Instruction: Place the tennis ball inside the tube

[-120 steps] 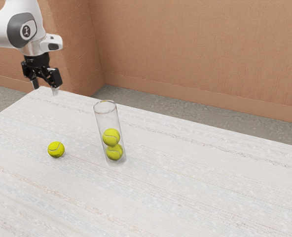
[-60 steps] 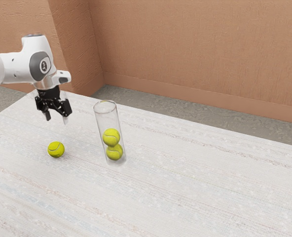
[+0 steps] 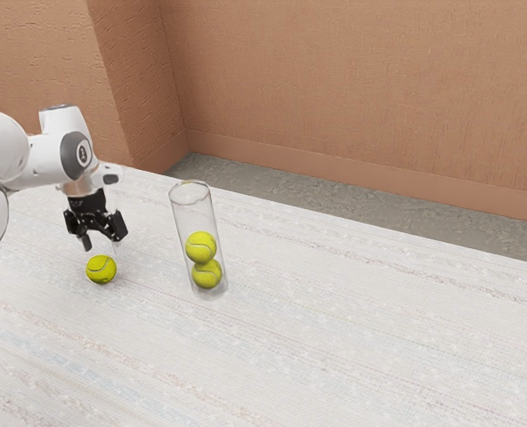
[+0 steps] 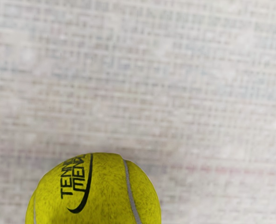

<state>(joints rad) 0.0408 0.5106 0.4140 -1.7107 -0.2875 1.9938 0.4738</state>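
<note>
Since the loose yellow felt tennis ball rests on the pale woven-patterned worktop near the clear cylindrical tube, the black two-finger tool hangs open just above it, presumably to straddle it, while two stacked yellow balls leave room inside the tube.

Smooth white rounded arm shells, dark grey joint cover with small dark marking in pale circle, white wrist housing with dark patch, black angular pincer, pale specks
</note>
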